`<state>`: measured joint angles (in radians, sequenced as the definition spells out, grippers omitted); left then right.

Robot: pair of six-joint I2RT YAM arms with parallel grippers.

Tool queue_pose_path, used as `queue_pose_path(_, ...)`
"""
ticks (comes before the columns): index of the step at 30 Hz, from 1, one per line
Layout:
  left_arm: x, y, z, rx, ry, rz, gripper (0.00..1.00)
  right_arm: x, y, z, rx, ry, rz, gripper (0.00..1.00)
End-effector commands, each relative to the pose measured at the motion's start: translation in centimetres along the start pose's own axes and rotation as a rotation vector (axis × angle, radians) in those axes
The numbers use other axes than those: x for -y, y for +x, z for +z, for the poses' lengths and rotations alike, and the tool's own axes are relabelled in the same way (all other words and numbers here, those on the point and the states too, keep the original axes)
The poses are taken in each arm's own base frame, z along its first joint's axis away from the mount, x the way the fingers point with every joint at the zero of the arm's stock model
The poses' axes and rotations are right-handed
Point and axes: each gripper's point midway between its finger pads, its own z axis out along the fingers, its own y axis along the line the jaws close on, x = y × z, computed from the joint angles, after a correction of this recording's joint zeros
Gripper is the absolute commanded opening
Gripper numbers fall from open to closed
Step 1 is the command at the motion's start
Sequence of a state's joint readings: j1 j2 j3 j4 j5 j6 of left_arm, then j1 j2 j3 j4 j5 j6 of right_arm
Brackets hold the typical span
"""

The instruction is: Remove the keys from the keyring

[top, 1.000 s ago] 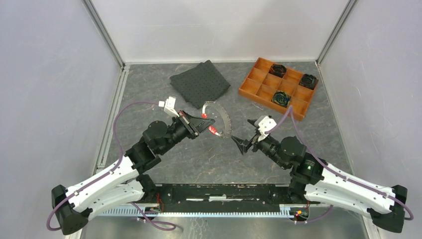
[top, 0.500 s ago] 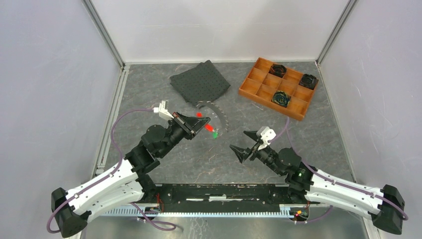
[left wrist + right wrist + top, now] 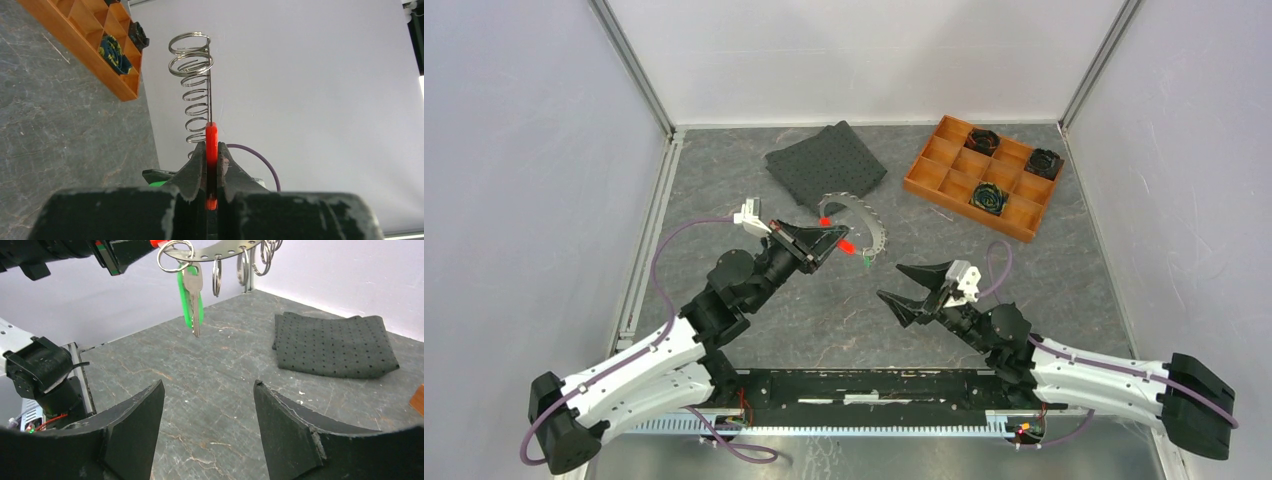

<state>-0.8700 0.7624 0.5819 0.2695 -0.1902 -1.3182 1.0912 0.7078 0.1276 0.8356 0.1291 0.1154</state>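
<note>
My left gripper (image 3: 836,238) is shut on a red plastic handle (image 3: 211,145) and holds up a curved metal strip (image 3: 869,225) hung with several wire rings. The strip is above the table. In the right wrist view a green-headed key (image 3: 191,300) hangs with a bare metal key from the keyring (image 3: 174,255) at the strip's end, beside the left gripper's tip. The green key shows as a small spot in the top view (image 3: 865,258). My right gripper (image 3: 889,281) is open and empty, high over the table, below and short of the hanging keys (image 3: 208,383).
An orange compartment tray (image 3: 921,185) at the back right holds dark rolled-up cloth pieces (image 3: 988,197). A dark dotted cloth (image 3: 826,165) lies at the back centre, also in the right wrist view (image 3: 332,345). Enclosure walls stand on the left, right and back.
My left gripper has swung the strip and keys a little toward the back. My right gripper has moved left and nearer to me and stays open.
</note>
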Motion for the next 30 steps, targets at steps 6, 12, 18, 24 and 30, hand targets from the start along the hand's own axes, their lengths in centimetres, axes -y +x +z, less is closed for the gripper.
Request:
queue_pose_path(6,2.3,-0.7,0.5,0.032,0.086,-0.077,0.02,-1.5,-5.8,2.3,0.189,-0.043,-0.011,0.62)
queue_pose_path(12,2.2,-0.5,0.6,0.023,0.088,-0.085,0.02,-1.9,-6.0,3.3,0.193,-0.037,-0.047,0.6)
queue_pose_path(18,2.3,-0.5,0.7,0.019,0.092,-0.089,0.02,-1.8,-6.3,4.2,0.195,-0.009,-0.079,0.61)
queue_pose_path(24,2.3,-0.4,0.7,0.017,0.091,-0.091,0.02,-1.2,-6.8,4.9,0.215,0.041,-0.09,0.57)
queue_pose_path(30,2.4,-0.4,0.7,0.013,0.091,-0.093,0.02,-0.8,-7.3,5.4,0.236,0.078,-0.098,0.5)
